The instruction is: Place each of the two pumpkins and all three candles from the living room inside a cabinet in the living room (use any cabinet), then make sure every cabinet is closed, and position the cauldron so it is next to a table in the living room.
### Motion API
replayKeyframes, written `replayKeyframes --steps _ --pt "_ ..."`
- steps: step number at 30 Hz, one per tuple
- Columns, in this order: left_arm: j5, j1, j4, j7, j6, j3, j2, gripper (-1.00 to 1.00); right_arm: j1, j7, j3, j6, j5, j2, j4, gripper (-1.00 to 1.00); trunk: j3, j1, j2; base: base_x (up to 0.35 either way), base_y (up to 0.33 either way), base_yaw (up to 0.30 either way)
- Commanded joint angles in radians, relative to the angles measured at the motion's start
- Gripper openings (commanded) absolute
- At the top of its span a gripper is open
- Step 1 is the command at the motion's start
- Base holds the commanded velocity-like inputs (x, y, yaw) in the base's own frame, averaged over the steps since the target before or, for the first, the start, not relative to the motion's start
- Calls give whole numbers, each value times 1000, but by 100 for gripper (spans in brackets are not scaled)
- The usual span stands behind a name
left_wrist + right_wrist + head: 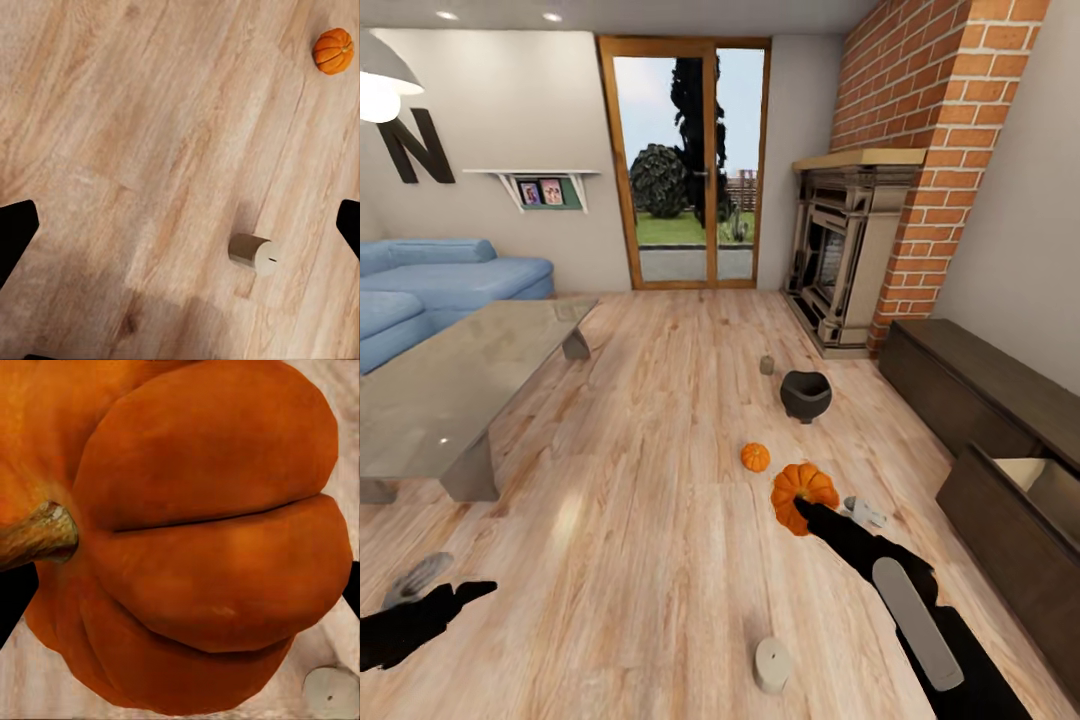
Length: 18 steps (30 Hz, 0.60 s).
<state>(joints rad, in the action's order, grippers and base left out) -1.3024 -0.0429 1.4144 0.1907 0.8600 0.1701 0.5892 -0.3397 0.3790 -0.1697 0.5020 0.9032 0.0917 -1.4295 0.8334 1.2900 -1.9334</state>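
Living room, wood floor [640, 480], grey table [450, 390] on the left, dark cabinet [1000, 420] along the right wall with one front hanging open by the right arm. Right gripper [800, 507] sits at the near pumpkin [804, 490]; the wrist view has the pumpkin [210, 555] between the fingers, dark fingertips showing at both edges and stem off to one side. Looks gripped, jaws closed on it, though actual contact is hidden.

Second pumpkin [755, 457] lies just beyond the held one, cauldron [805, 395] further ahead, one candle [767, 365] past that. Another candle [772, 664] stands upright close to the robot, between the arms.

Left gripper [465, 592] hangs low on the left, fingers spread wide, holding nothing. Its wrist view has the upright candle [253, 253] ahead between the fingertips, seen from above.

Key relation: the open cabinet compartment lies right of the right fingers, near, so the right arm is the one to drop the pumpkin in. A sideways swing clearing the open front should do.
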Motion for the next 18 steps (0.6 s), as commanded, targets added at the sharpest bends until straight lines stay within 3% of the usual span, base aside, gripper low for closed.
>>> replayKeyframes --steps 1,4,6,7,9,11,13,14,15,16,18 --pt "-4 -18 1 74 -13 -21 -34 100 0 112 -19 28 17 1 -25 -100 -4 -4 7 0 0 92" --pt "20 -57 -4 251 -30 -78 -130 100 5 309 -104 53 17 3 -37 -100 -18 -16 28 0 0 74" --pt "100 -71 -12 351 -37 -157 -226 100 8 425 -160 53 17 4 -23 -100 -27 -23 42 0 0 74" --pt "175 -75 -17 391 -37 -188 -284 100 10 482 -181 51 17 4 -5 -100 -32 -27 49 0 0 120" --pt "281 -78 -22 422 -39 -208 -353 100 11 528 -203 47 17 2 38 -100 -41 -35 63 0 0 169" --pt "414 -80 -77 439 -43 -220 -467 100 11 550 -219 25 18 1 142 -100 -49 -42 77 0 0 208" --pt "502 -86 -170 442 -69 -222 -540 100 11 552 -228 -12 18 1 225 -100 -58 -50 91 0 0 219" --pt "576 -96 -256 443 -133 -224 -587 100 14 552 -243 -58 18 1 293 -100 -62 -54 98 0 0 223" --pt "627 -104 -314 443 -185 -225 -615 100 20 552 -258 -93 18 1 338 -100 -66 -58 105 0 0 226" --pt "703 -116 -401 443 -261 -226 -657 100 28 552 -290 -147 18 1 394 -100 -70 -62 112 0 0 229" --pt "789 -136 -517 440 -360 -227 -696 100 34 552 -337 -210 19 0 444 -100 -79 -69 126 0 0 231"
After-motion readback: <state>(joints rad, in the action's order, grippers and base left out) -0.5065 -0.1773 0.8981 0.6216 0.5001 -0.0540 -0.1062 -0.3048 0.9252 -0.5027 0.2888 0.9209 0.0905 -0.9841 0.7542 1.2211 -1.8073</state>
